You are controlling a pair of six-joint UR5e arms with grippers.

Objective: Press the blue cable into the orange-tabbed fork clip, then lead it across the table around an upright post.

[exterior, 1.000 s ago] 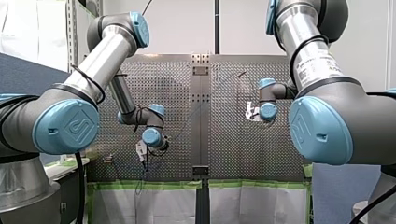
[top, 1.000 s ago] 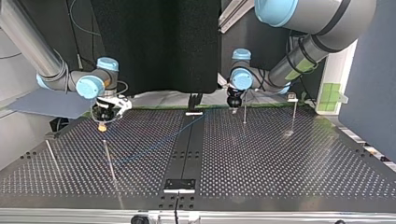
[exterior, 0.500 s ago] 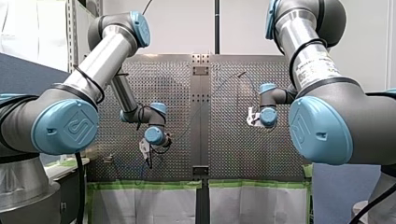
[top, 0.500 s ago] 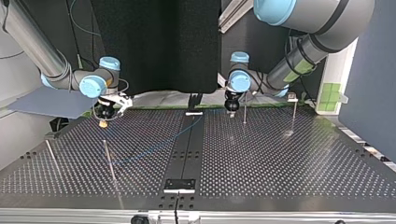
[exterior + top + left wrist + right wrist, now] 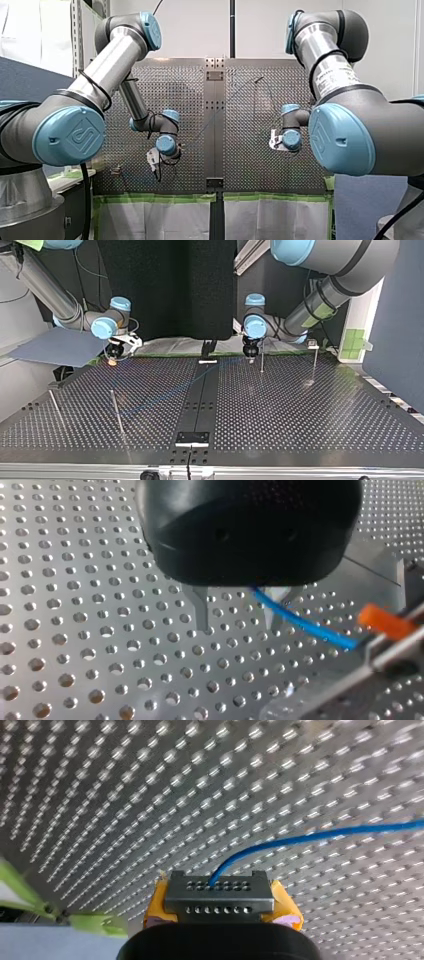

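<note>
The blue cable (image 5: pixel 305 626) runs from beside one metal finger (image 5: pixel 201 611) of my left gripper (image 5: pixel 239 626) to the orange-tabbed fork clip (image 5: pixel 385 622) just past it. That black gripper's two fingers stand apart over the perforated table, nothing clamped between them. My right gripper (image 5: pixel 220 892), with yellow pads, is shut on the blue cable (image 5: pixel 310 837), which leaves its tip and arcs away over the plate. In the top view my right gripper (image 5: pixel 113 359) hangs at the far left and my left gripper (image 5: pixel 250 352) near the far middle, the cable (image 5: pixel 165 394) faint between them.
Thin upright posts stand on the table: one (image 5: pixel 261 360) beside my left gripper, one (image 5: pixel 315 362) further right, two (image 5: pixel 116 412) (image 5: pixel 55 409) at the top view's left. A dark centre strip (image 5: pixel 200 400) divides the table. Green tape (image 5: pixel 155 198) edges the far side.
My right gripper has carried the cable back toward the arms' edge of the table and lifted it a little. My left gripper shifted slightly sideways and then held still.
</note>
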